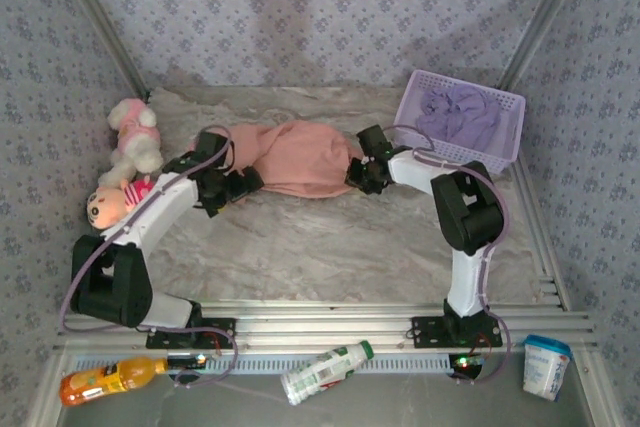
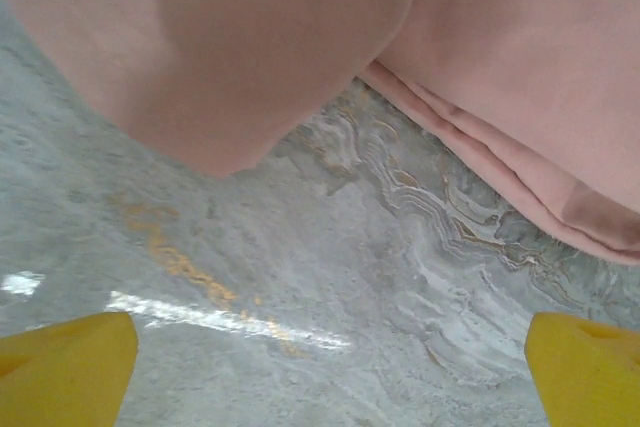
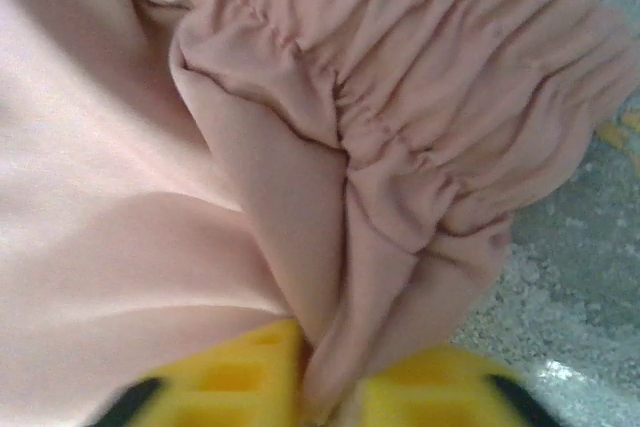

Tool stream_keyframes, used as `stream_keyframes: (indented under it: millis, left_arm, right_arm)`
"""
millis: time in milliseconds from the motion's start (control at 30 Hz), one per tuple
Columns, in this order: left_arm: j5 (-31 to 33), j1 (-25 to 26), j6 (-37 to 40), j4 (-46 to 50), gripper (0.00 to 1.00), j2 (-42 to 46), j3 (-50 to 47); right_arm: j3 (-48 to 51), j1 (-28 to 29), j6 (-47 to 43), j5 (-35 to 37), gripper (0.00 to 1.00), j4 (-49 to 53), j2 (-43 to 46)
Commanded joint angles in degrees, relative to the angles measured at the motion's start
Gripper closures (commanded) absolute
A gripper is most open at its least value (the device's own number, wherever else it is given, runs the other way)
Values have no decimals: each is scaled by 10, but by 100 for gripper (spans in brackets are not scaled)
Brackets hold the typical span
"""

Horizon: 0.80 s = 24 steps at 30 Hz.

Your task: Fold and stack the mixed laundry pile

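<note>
- Top view: the salmon-pink shorts (image 1: pixel 295 157) lie stretched across the middle of the table (image 1: pixel 330 247) between your two arms. The left gripper (image 1: pixel 240 185) is at their left end and the right gripper (image 1: pixel 358 175) at their right end. The lavender shirt (image 1: pixel 460 117) sits bunched in the mesh basket (image 1: pixel 515 127) at far right, well apart. You look to be on the first garment, spreading it flat, with no fold made yet.
- Left wrist view: the yellow fingertips (image 2: pixel 70 367) stand wide apart with nothing between them. A pink hem hangs just beyond, over bare marbled tabletop. Your next move probably calls for this arm to go in low and take that edge.
- Right wrist view: the pads (image 3: pixel 240 377) are pinched together on a fold of fabric beside the gathered elastic waistband. Hold that grip as an anchor, or the spread may slacken.
</note>
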<state>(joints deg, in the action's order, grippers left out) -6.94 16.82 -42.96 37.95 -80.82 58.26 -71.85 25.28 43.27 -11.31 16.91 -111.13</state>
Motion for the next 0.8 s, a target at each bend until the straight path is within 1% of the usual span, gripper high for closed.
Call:
stream_keyframes:
  millis: [0,100,167,200,233,267,300,333,367,400,433,533,633,700,733,767]
  left_arm:
    - [-13,12,-30,-77,0,-36,-3]
    - [19,9,-12,-94,0,-90,17]
    - [53,2,14,-83,2,-131,47]
    - [74,-2,30,-69,6,-154,67]
    - [91,-5,44,-58,13,-172,87]
    - [111,-7,62,-43,23,-190,109]
    - [127,-8,77,-26,36,-206,130]
    - [133,-9,87,-14,51,-215,148]
    - [128,-9,100,-6,75,-218,165]
    - [123,-9,104,5,96,-214,179]
    - [113,-9,104,5,100,-206,189]
    - [75,-12,104,32,100,-173,222]
    - [69,-31,110,31,100,-167,262]
    - [66,-57,112,23,100,-197,299]
    - [68,-73,113,29,98,-224,332]
    - [69,-85,115,38,94,-254,362]
  right_arm:
    - [-19,-10,13,14,100,12,44]
    - [-12,-19,-7,30,100,62,110]
    - [1,-28,-14,28,100,98,153]
    - [13,-38,-18,20,100,109,172]
    - [25,-46,-20,12,100,116,186]
    - [47,-55,-20,2,100,118,201]
    - [69,-62,-21,-4,100,118,212]
    - [84,-67,-23,-4,100,118,221]
    - [100,-73,-23,-4,100,113,230]
    - [115,-78,-22,-5,100,106,237]
    - [125,-82,-21,-5,100,101,242]
    - [140,-87,-23,7,100,91,250]
    - [140,-87,-29,10,100,105,248]
    - [141,-90,-31,4,100,111,248]
    - [141,-91,-31,3,100,111,247]
    - [140,-93,-33,1,100,112,245]
